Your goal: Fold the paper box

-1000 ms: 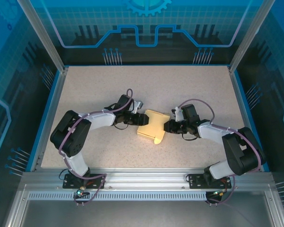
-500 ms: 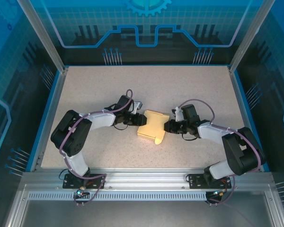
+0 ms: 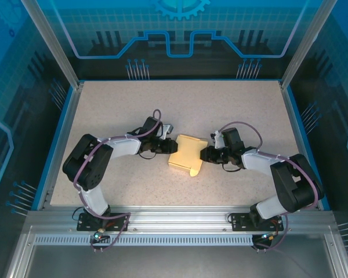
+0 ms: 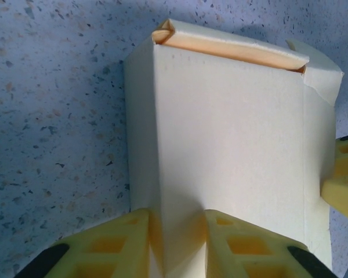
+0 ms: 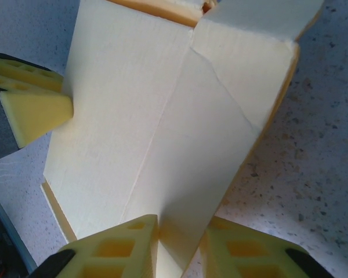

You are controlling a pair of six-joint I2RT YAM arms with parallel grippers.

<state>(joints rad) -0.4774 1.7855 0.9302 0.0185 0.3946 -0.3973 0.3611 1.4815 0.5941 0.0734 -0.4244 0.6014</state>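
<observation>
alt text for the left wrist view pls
A pale yellow paper box lies on a speckled table, its near fold pinched between the left jaws at the bottom. A yellow tip of the right jaws meets its right edge.

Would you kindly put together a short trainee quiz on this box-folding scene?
1. True or false: the paper box lies at the table's far-left corner.
2. The left claw pinches: A) a ridge of the box; B) a cable; C) nothing.
3. What colour are the right claw's fingers?
Key: 1 false; 2 A; 3 yellow.
</observation>
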